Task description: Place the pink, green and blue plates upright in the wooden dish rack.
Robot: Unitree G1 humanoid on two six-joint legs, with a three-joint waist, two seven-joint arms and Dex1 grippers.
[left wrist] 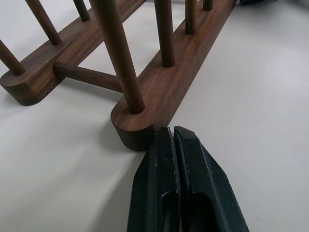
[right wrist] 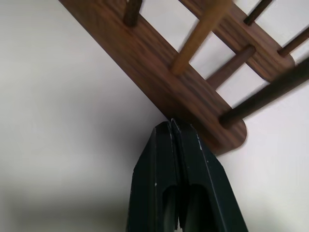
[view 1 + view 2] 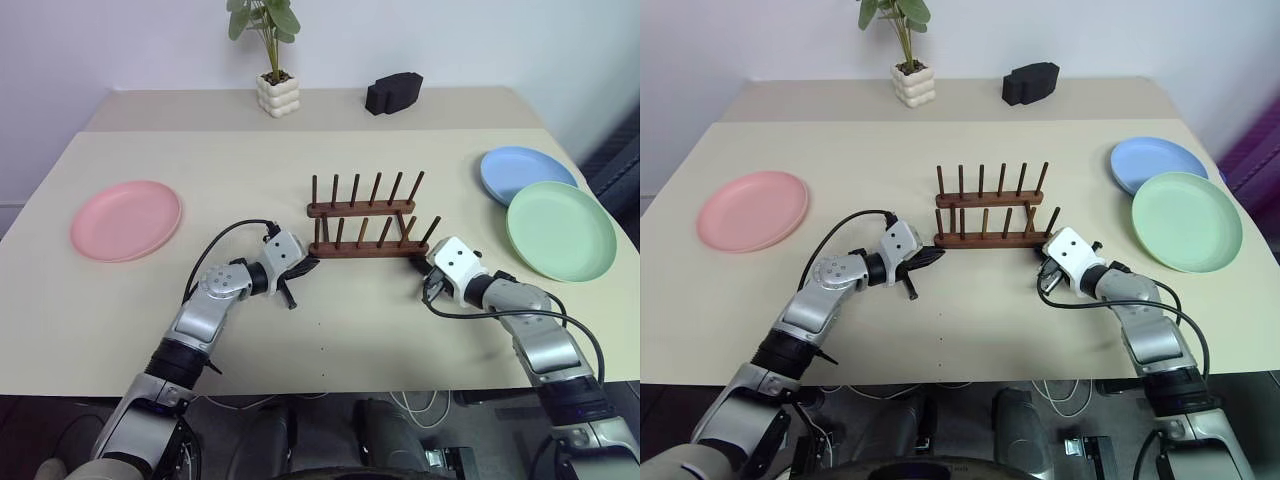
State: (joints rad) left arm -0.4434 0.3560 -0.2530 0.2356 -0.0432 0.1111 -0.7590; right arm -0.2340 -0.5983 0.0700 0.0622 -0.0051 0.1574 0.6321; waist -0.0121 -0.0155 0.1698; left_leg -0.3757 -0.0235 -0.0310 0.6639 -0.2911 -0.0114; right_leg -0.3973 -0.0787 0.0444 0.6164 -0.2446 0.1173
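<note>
While both grippers, left (image 3: 303,268) and right (image 3: 424,262), press closed fingers against opposite ends of the rack's (image 3: 362,222) near rail, you have pink plate (image 3: 126,219) far left of it, green (image 3: 560,229) and blue (image 3: 524,171) right.

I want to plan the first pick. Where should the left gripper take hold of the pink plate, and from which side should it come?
The pink plate lies flat on the table, clear of other things, so only its raised rim offers a grip. The best spot is probably the rim edge facing the wooden dish rack, reached low from that side, one finger over and one under. The left gripper is shut and must open first.
</note>
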